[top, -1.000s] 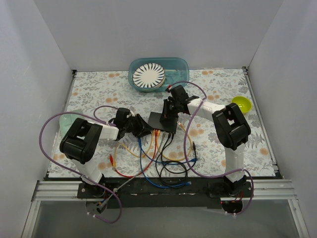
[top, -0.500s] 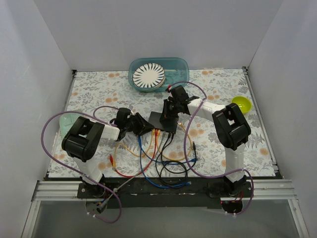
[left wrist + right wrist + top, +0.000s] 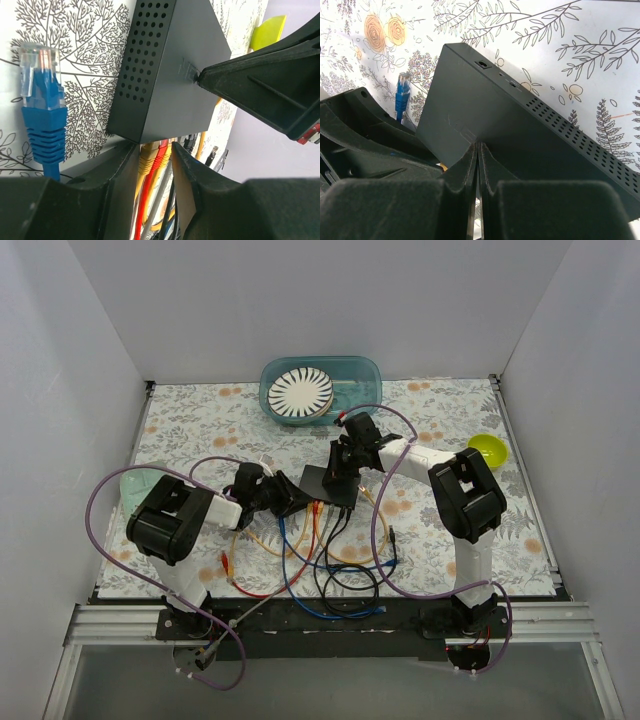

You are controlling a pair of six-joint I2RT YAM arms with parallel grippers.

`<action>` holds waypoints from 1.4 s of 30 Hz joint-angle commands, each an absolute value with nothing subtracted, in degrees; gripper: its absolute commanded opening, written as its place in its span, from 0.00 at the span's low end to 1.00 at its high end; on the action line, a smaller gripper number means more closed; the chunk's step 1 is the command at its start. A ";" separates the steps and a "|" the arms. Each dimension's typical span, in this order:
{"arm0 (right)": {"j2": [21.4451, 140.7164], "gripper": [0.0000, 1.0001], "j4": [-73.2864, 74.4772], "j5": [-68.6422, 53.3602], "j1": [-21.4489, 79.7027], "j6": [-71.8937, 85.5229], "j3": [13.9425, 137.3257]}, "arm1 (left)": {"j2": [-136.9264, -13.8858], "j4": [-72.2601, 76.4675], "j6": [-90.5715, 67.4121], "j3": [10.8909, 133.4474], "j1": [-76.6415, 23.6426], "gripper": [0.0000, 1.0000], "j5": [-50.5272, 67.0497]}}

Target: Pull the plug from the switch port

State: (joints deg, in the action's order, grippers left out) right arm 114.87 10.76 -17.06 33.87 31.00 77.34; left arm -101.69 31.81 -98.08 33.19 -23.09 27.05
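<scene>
Fingers (image 3: 117,167) of the left gripper (image 3: 152,160) are spread and set astride the socket edge of the switch (image 3: 172,75). Three plugs are seen in the gap: a yellow plug (image 3: 145,164), a red plug (image 3: 158,150) and a second yellow plug (image 3: 168,149). Whether either finger touches a plug cannot be told. The right gripper (image 3: 478,147) is pressed together, with its tips laid on the switch's top face, seemingly to pin it. The switch is found lying flat near the middle of the table (image 3: 200,420), between the two grippers, with its sockets turned towards the arm bases.

Each plug is judged to be small, light, hard plastic, held in by a latch, with a ribbed boot behind it. Some resistance is therefore expected before release. The boot close to the socket is judged the best place to be gripped, since the cord is soft and would only bend or strain. The switch is judged light and smooth, and likely to slide unless held down.

One switch is counted. Three coloured plugs are counted between the fingers; dark ones are seen beyond, but their number cannot be told. One blue plug (image 3: 42,107) is seen lying loose on the table just beside the switch, out of any socket. Two grippers are counted.
</scene>
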 commanded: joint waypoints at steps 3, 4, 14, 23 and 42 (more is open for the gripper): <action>117.60 0.10 16.00 -15.03 34.10 28.65 76.11 | -105.02 24.97 -96.50 32.25 -23.64 0.28 26.10; 117.68 0.10 16.00 -15.03 34.01 28.65 76.20 | -106.16 24.79 -96.68 33.13 -23.64 0.24 25.93; 117.16 0.10 15.64 -15.21 34.10 28.65 74.71 | -109.33 26.45 -99.14 34.01 -23.64 0.00 26.80; 108.99 0.10 16.25 -13.62 37.17 26.81 72.07 | -109.07 28.12 -99.23 33.13 -23.64 0.00 28.12; 117.51 0.10 18.02 -11.87 40.08 29.18 77.52 | -102.31 25.93 -95.45 28.66 -23.64 0.00 31.11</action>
